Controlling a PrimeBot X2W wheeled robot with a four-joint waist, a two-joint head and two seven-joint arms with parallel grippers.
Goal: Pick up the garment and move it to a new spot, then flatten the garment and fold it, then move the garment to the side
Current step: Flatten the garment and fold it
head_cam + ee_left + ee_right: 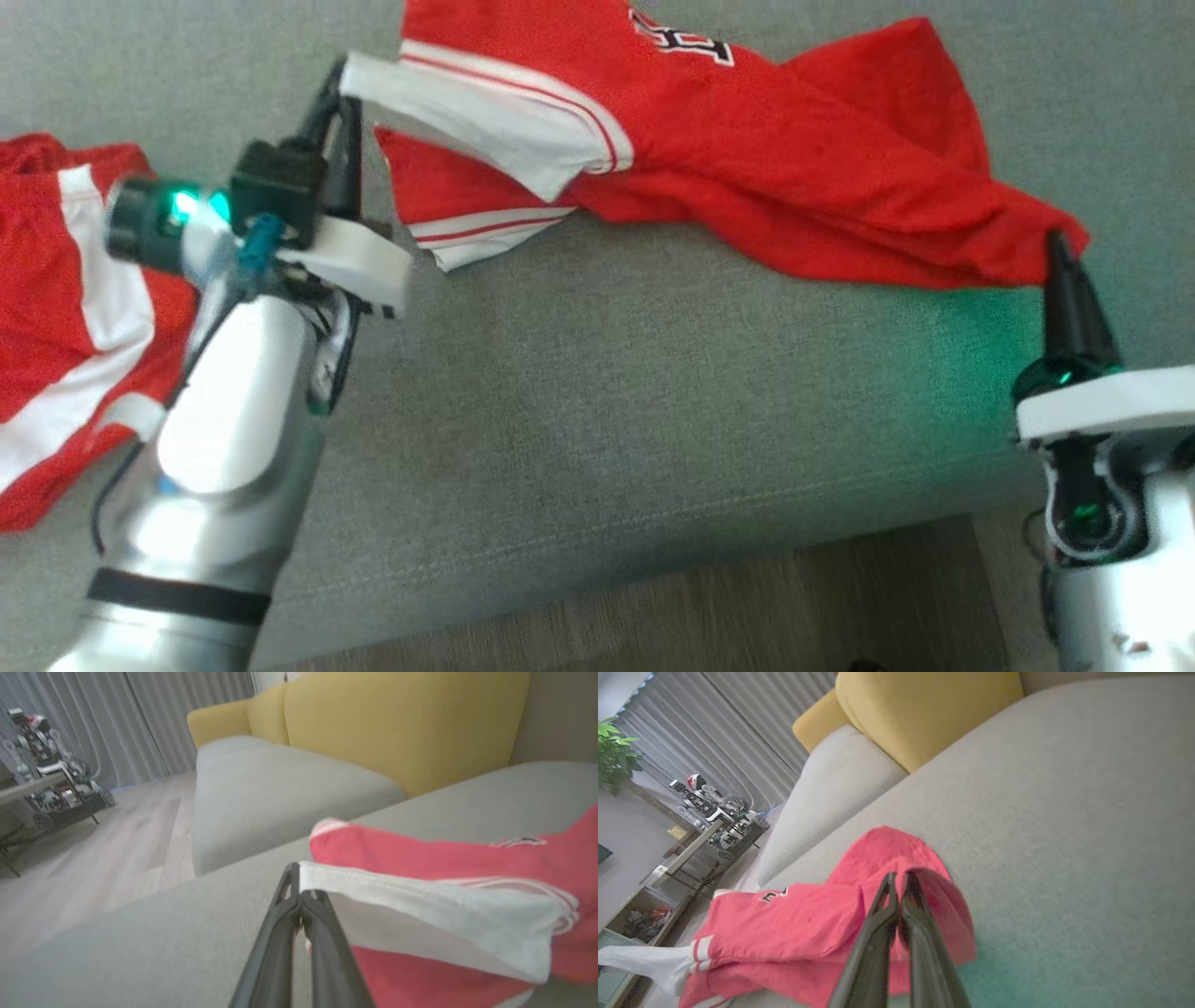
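A red garment with white striped trim and a black-and-white mark lies stretched across the grey sofa seat. My left gripper is shut on its white hem at the left, lifting that edge. In the left wrist view the left gripper pinches the white band of the garment. My right gripper is shut on the garment's red corner at the right. From the right wrist, the right gripper grips a fold of the red garment.
A second red and white garment lies at the seat's left end. The seat's front edge and a wooden floor are below. Yellow back cushions stand behind. A low table with clutter is across the room.
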